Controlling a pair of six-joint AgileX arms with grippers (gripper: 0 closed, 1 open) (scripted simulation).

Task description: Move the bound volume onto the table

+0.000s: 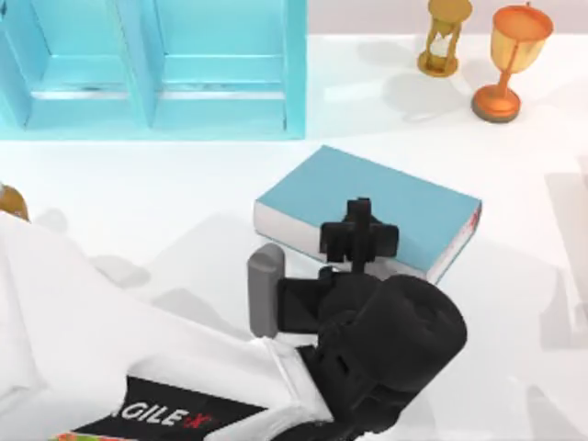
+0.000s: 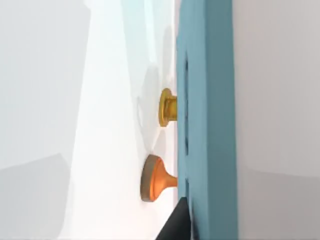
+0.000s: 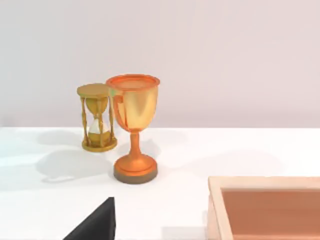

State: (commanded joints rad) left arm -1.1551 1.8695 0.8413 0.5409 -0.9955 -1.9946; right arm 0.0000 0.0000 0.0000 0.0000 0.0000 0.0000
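Bound volume (image 1: 367,209) is held in the air above the white table (image 1: 138,197) at the top view's centre, below the turquoise shelf unit (image 1: 152,69). Left gripper (image 1: 359,241) sits over its lower edge; its fingers grip it.

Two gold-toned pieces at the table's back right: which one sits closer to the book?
The goblet, the orange-gold cup on a round foot. It stands nearer the book than the hourglass, which sits farther back and to the goblet's left.
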